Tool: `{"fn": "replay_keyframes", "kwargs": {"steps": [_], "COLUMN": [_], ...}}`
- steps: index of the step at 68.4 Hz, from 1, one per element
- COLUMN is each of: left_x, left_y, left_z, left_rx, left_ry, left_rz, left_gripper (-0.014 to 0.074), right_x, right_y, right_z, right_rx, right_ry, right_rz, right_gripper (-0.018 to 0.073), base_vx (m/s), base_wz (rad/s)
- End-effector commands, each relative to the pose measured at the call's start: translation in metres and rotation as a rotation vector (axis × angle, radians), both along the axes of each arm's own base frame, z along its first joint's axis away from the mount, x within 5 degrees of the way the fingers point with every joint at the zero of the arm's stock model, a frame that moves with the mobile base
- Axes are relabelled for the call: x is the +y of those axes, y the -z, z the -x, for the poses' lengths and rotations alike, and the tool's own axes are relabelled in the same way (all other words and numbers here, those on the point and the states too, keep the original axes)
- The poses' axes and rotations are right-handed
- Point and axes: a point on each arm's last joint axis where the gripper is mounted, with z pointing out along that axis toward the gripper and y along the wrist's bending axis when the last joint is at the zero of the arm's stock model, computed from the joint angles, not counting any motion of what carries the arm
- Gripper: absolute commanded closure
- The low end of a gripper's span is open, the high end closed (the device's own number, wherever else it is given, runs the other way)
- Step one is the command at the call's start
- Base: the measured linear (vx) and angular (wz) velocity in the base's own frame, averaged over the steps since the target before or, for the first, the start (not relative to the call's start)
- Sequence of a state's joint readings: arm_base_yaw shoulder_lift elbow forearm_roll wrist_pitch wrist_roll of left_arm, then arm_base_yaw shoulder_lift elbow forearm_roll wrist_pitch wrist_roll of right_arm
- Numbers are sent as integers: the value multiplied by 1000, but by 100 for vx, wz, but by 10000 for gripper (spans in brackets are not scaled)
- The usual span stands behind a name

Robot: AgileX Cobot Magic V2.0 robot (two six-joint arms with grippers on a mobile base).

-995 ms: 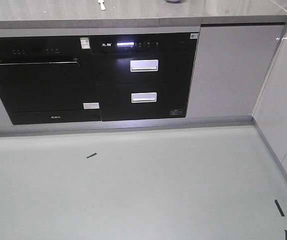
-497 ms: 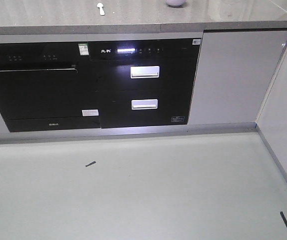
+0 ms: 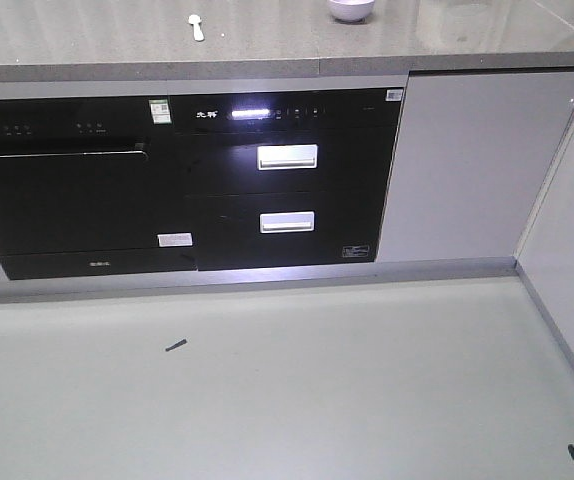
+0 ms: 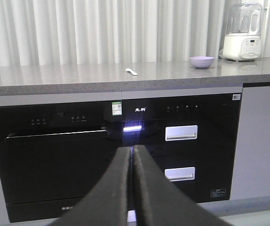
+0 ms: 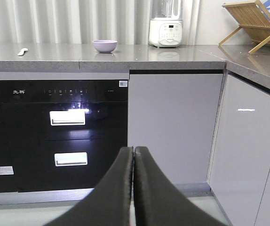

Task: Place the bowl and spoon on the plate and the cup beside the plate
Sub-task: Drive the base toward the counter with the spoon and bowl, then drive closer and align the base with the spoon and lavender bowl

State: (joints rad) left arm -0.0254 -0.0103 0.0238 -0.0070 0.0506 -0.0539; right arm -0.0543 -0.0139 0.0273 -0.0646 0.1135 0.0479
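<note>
Counter (image 3: 267, 45) of grey stone carries the lavender bowl (image 3: 351, 9), upright, and the pale spoon (image 3: 196, 27) lies flat farther left along the counter, well apart from it. Facing the counter front, the left gripper (image 4: 131, 149) and right gripper (image 5: 133, 149) are both clenched tight on nothing.

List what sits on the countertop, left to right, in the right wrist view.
spoon → bowl → white appliance → wooden rack
</note>
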Motion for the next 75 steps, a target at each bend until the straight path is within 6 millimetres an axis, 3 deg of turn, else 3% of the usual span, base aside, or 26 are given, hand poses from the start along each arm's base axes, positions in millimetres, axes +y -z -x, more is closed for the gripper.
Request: {"fn": "replay_keyframes", "kwargs": {"steps": [1, 75], "left_x": [0, 0], "left_y": [-14, -14], "left_z": [3, 3], "left_rx": [-111, -111], "left_ry": [-1, -1], "left_rz": [12, 12], "left_gripper": [603, 603], "right_x": [0, 0], "right_y": [-3, -3], "right_z": [0, 0], "right_rx": [-64, -64], "right_ry": [-6, -5], "right_rz": [20, 20], "right_gripper": [565, 565], "base_vx": [12, 9], "base_wz": [-2, 0]}}
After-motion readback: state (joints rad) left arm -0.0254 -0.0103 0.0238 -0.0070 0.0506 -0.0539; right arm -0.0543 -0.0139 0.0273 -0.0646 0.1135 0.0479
